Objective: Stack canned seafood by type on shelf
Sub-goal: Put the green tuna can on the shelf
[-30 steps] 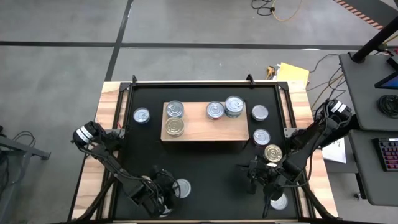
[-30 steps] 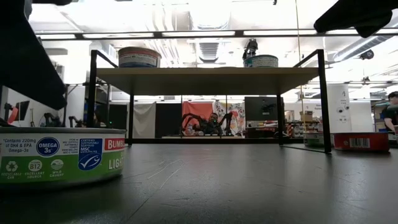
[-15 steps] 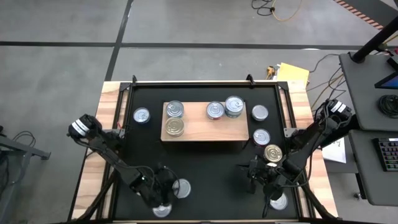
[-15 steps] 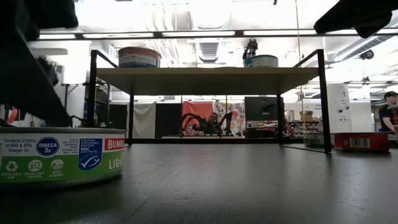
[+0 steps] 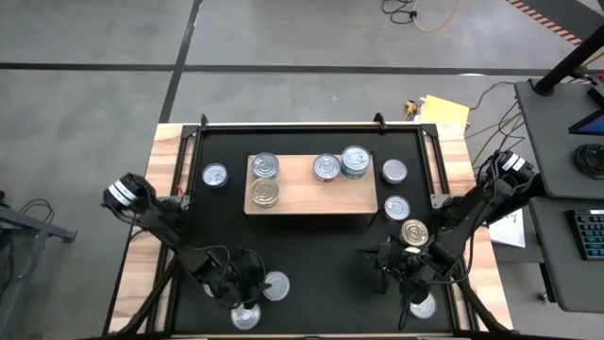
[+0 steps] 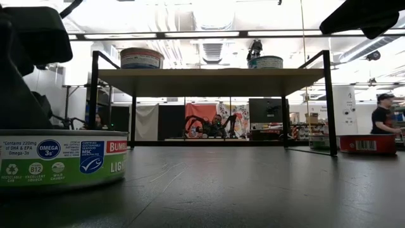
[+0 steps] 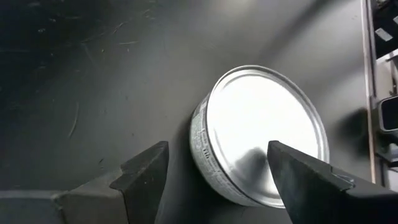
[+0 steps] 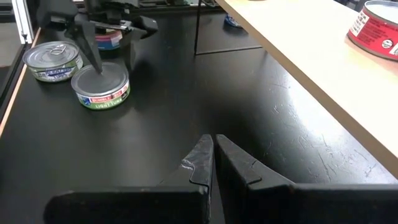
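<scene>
Low over the near-left tabletop (image 5: pixel 311 255), the left gripper (image 7: pixel 214 171) hangs with its jaws spread wide, straddling one edge of a plain-lidded tin (image 7: pixel 261 134) but not yet gripping it; a second tin (image 5: pixel 244 316) lies just nearer. The right gripper (image 8: pixel 213 152) waits clenched and empty at the near right, with loose tins (image 5: pixel 413 232) beside it. Farther back, the light-wood shelf (image 5: pixel 307 196) carries four tins: two at its left end (image 5: pixel 265 179), two toward its right (image 5: pixel 342 163). The step in hand looks like a pickup. The next move calls for centring the jaws over the tin, closing, then carrying it to the matching stack.
</scene>
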Tool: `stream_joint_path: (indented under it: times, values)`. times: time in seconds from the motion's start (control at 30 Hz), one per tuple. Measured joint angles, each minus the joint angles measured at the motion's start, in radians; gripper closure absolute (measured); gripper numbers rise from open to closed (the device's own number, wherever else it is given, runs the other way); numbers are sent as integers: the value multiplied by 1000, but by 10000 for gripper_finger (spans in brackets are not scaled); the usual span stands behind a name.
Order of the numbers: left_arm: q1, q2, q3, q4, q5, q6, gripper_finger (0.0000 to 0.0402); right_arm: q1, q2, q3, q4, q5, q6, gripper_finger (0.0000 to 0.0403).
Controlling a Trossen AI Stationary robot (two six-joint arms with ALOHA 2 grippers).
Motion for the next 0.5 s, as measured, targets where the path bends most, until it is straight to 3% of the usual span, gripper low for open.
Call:
stream_joint_path:
  times: [0.23,0.5]
  values:
    - [0,43,32,4,-35,42,151,0,0,-1,0,0,0,394]
    - [0,79,57,8,-69,44,208,0,0,-1,2,0,0,394]
